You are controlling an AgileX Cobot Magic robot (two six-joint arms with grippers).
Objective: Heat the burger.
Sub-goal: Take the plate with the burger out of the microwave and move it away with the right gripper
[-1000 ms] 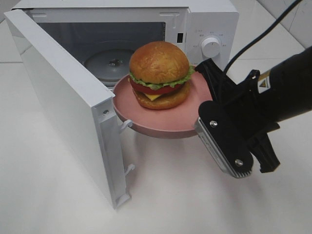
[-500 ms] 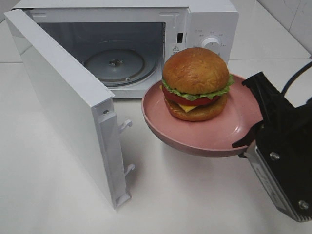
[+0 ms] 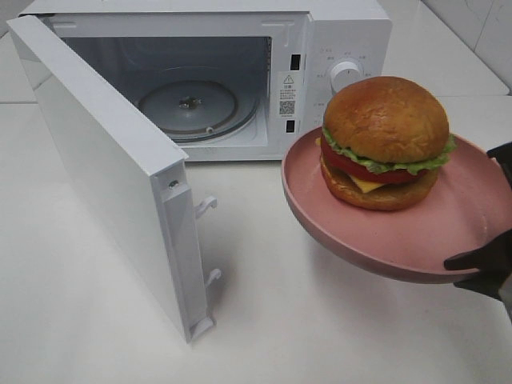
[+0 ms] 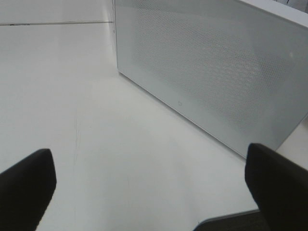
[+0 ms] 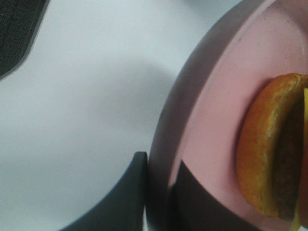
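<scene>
The burger (image 3: 386, 144) stands upright on a round pink plate (image 3: 376, 232), held in the air in front of the white microwave's (image 3: 336, 32) control panel, to the right of its open cavity. At the frame's right edge my right gripper (image 3: 494, 254) is shut on the plate's rim. The right wrist view shows its fingers (image 5: 130, 192) pinching the rim, with the plate (image 5: 216, 120) and the burger's bottom bun (image 5: 269, 154) beside them. My left gripper (image 4: 151, 185) is open and empty, its fingertips spread wide, facing the microwave door's (image 4: 211, 72) outer side.
The microwave door (image 3: 104, 160) is swung wide open toward the front left. A glass turntable (image 3: 188, 104) lies inside the cavity. The white tabletop (image 3: 320, 336) stretches below the plate. A tiled wall shows at the top right.
The right gripper has carried the plate and burger to the right and toward the camera, away from the microwave opening. The arm has slid almost out of the high view. The left gripper has stayed open.
</scene>
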